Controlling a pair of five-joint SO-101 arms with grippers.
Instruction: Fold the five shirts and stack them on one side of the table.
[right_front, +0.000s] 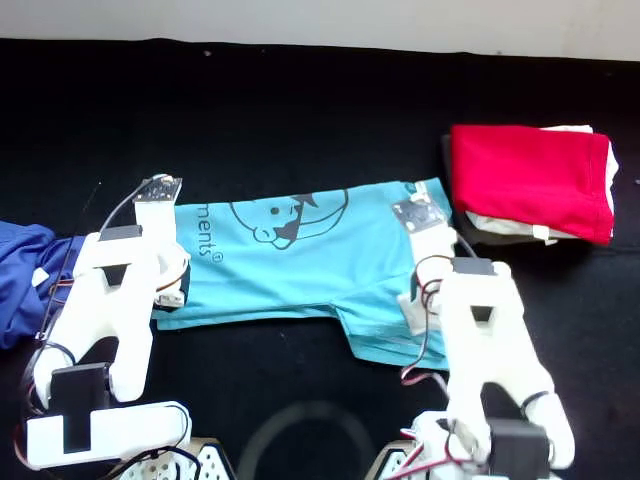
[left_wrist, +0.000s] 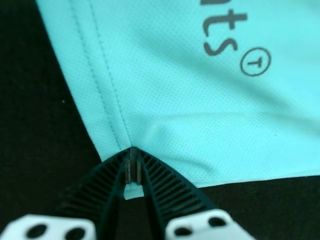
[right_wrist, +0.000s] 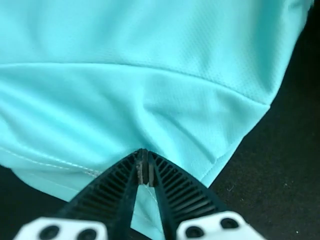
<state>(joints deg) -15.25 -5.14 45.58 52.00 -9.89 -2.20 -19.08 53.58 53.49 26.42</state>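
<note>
The left gripper (left_wrist: 132, 167) and right gripper (right_wrist: 144, 169) each pinch the light blue shirt (right_front: 300, 265) at its near edge. A fold is starting, I think. Next the right one must open.

Your left gripper (left_wrist: 134, 170) pinched closed on the hemmed corner of the teal shirt (left_wrist: 190, 100), dark printed lettering (left_wrist: 220, 35) above, black table (left_wrist: 35, 125) beneath

A turquoise shirt (left_wrist: 190, 115) of fine mesh-knit cloth, matt. The left gripper (left_wrist: 133, 167) and right gripper (right_wrist: 144, 167) are ribbed black plastic with smooth white plastic bases. Matt black table (right_front: 300, 100); folded red cloth shirt (right_front: 530, 180).
</note>
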